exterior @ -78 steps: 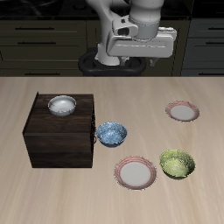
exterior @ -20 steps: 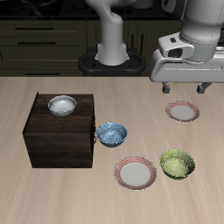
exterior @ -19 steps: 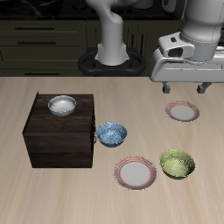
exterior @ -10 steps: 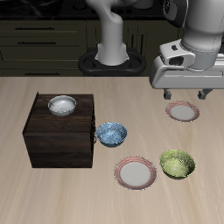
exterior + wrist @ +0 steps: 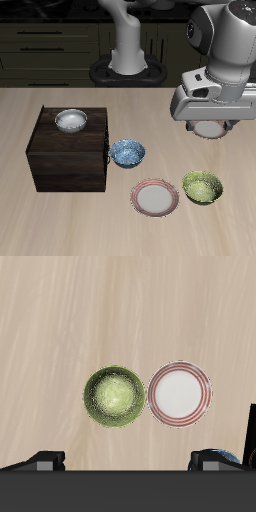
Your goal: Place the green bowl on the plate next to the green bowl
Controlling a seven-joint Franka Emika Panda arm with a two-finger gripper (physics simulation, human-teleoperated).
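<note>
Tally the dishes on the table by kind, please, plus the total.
Bowls: 3 - green bowl, blue bowl, white bowl on the dark box.
Plates: 2 - plate, paler plate partly behind the gripper.
Total: 5.

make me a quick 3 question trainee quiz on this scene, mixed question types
1. True or false: the green bowl already sits on the plate.
2. Which dish rests on the dark wooden box? A) blue bowl B) white bowl C) green bowl
3. Fill in: the end effector hangs above the table, holding ____.

Key:
1. False; bowl and plate lie side by side on the table.
2. B, the white bowl; the blue bowl is on the table beside the box.
3. Nothing.
</note>
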